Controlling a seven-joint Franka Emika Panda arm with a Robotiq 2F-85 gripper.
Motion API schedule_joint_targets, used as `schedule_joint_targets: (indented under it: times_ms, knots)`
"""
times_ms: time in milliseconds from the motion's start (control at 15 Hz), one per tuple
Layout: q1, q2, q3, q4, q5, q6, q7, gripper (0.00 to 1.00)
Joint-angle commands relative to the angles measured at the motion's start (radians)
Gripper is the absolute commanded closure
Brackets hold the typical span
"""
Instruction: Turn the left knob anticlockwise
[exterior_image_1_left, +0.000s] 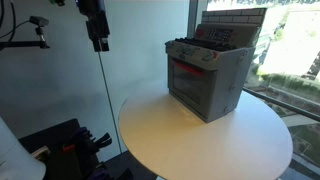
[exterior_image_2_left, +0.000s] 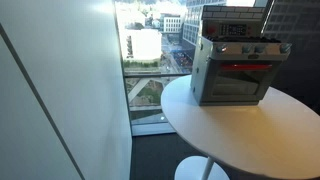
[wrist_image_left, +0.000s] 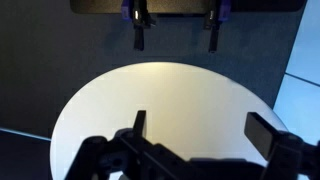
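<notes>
- The fingers (exterior_image_1_left: 99, 45) are hanging high in an exterior view, above the worktop near the edge opposite the toy oven (exterior_image_1_left: 208, 78) and well apart from it.
- In the wrist view the 2 fingers (wrist_image_left: 262, 135) are standing spread wide, with nothing between them (only bare worktop (wrist_image_left: 160, 95) is showing in the gap).
- The toy oven, grey with a red-lit door, is standing upright on the round white worktop (exterior_image_2_left: 230, 135), close to the edge on the window side; both exterior views are showing it (exterior_image_2_left: 235, 70).
- The knobs (exterior_image_2_left: 243, 48) are sitting in a row on the grey strip along the oven's top front, above the door; they are too small here to tell which 1 is the left knob, or how any is turned.
- The rest of the worktop is lying between the fingers and the oven.
- Past the worktop's far edge in the wrist view, a dark bar (wrist_image_left: 185, 5) is carrying 2 clips (wrist_image_left: 137, 22) that are pointing downwards.
- City buildings (exterior_image_2_left: 145, 45) are showing through the glass beside the oven.
</notes>
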Motion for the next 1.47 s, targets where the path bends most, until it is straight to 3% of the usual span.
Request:
schedule_joint_targets:
  times_ms: [0, 800, 1400]
  knots:
    - [0.020, 0.002, -0.016, 0.002, -0.010, -0.002, 0.010, 0.00]
    - [0.008, 0.051, -0.019, 0.058, -0.010, 0.064, 0.030, 0.00]
    - [-0.002, 0.201, -0.012, 0.198, -0.011, 0.182, 0.093, 0.00]
